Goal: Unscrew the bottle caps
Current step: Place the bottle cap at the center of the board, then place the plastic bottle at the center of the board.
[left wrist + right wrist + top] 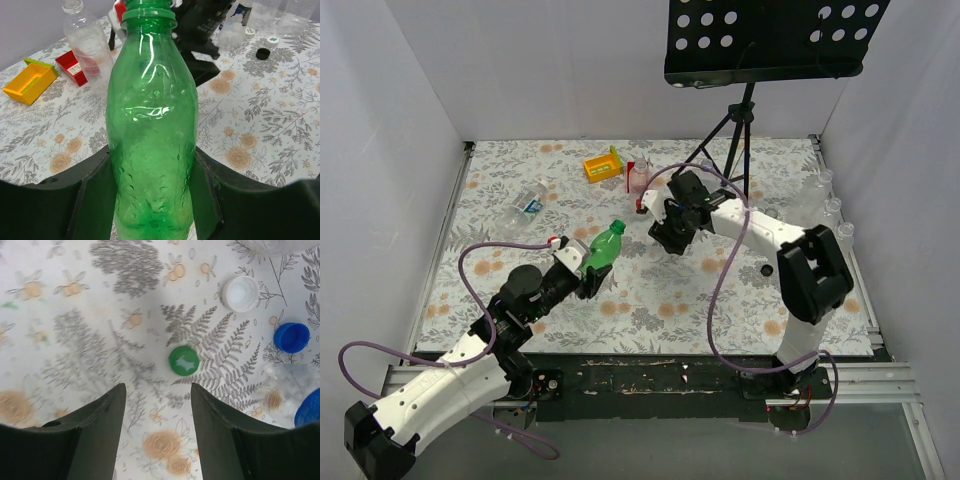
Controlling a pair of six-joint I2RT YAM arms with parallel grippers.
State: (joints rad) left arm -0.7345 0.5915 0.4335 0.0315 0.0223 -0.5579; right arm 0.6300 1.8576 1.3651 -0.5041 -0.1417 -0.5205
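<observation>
green bottle (150,100) fills the left wrist view, clamped at its body by the left gripper (152,170), its threaded neck bare. green cap (183,360) lies loose on the table (100,315) under the right gripper (157,395), whose jaws stand apart and empty, near a white cap (240,293) and blue cap (291,337). this bottle looks done; whether the clear bottle (525,205) at far left has a cap i cannot tell.

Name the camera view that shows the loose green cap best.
Right wrist. The green cap lies flat on the table, whole and sharp, just beyond the open right gripper. The top external and left wrist views show nothing I can identify as it.
</observation>
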